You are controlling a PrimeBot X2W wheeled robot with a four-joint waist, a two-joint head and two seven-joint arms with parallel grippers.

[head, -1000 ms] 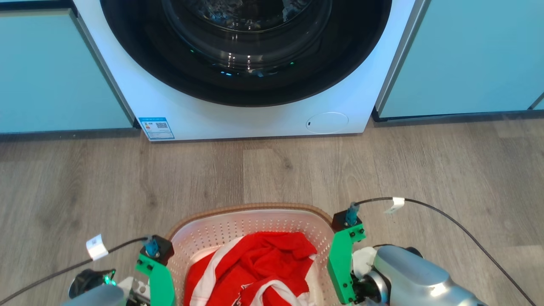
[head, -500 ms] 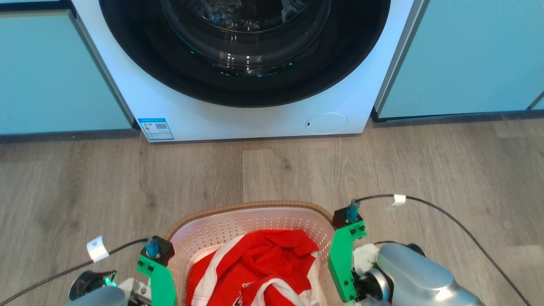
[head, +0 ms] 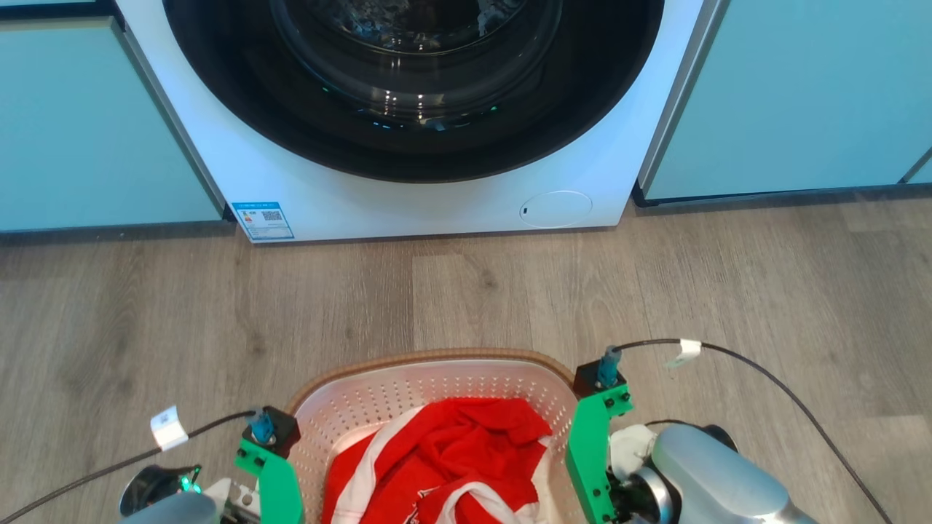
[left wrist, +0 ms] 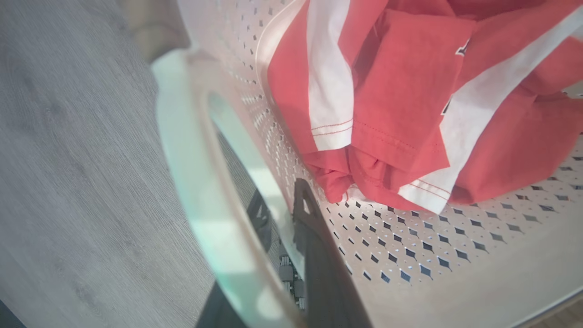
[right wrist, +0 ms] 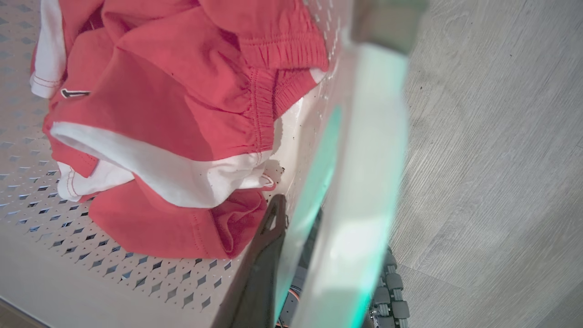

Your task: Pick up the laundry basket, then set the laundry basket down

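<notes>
- A grey wood-look floor (head: 473, 291) runs up to a white front-loading washing machine (head: 408, 200), whose dark round door (head: 415, 87) is cut off at the top of the head view.
- Teal cabinets stand either side of the machine, one on the left (head: 87, 131) and one on the right (head: 794, 94).
- The laundry basket (head: 408, 389) sits at the bottom middle of the head view, well apart from the washer. It is white and perforated, with a brown woven-look rim.
- Whether its base touches the floor cannot be told.
- A crumpled red garment with white stripes (head: 451, 458) lies inside it.
- Green wrist brackets flank the basket, one at its left side (head: 273, 473) and one at its right (head: 590, 451). Each carries a black cable with a white tag.
- The left gripper (left wrist: 280, 196) straddles the basket's left wall under the white left handle (left wrist: 200, 182). One dark finger (left wrist: 314, 255) is inside and the other is outside, closed tight on the wall.
- The right gripper (right wrist: 296, 209) does the same below the right handle (right wrist: 369, 159). Its inner finger (right wrist: 264, 255) lies just beside the red cloth, and the jaws are clamped on the basket.
</notes>
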